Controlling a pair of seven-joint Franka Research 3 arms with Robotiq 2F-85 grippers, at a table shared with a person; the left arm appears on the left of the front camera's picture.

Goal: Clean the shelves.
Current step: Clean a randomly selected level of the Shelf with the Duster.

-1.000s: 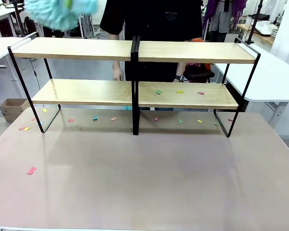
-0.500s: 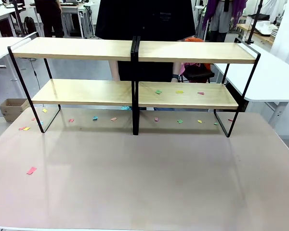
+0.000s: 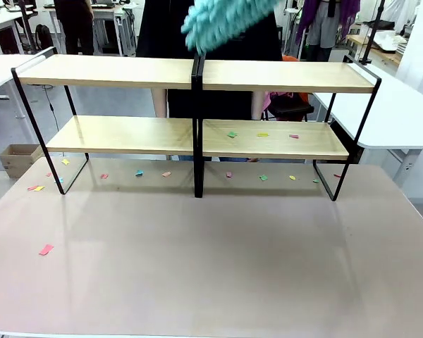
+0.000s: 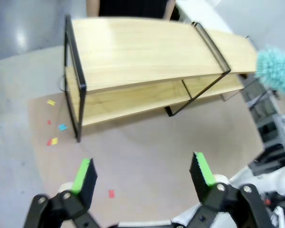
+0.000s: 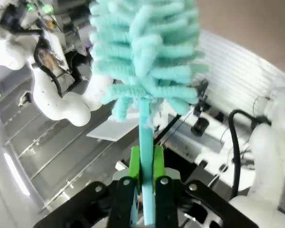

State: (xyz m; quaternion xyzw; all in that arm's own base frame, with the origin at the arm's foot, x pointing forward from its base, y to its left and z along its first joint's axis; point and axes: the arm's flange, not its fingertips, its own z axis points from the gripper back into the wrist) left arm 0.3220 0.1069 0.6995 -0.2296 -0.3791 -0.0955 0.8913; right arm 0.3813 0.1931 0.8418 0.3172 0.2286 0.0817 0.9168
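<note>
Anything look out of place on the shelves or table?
Yes: small coloured paper scraps litter the lower right board of the shelves, and more lie on the table under and left of them. The top boards look bare. The right claw holds a teal duster above the top board.

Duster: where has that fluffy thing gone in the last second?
The duster was above the left end of the shelves, left the picture, and now hangs above their middle. The right hand grips its handle. The shelves and paper scraps have not moved.
</note>
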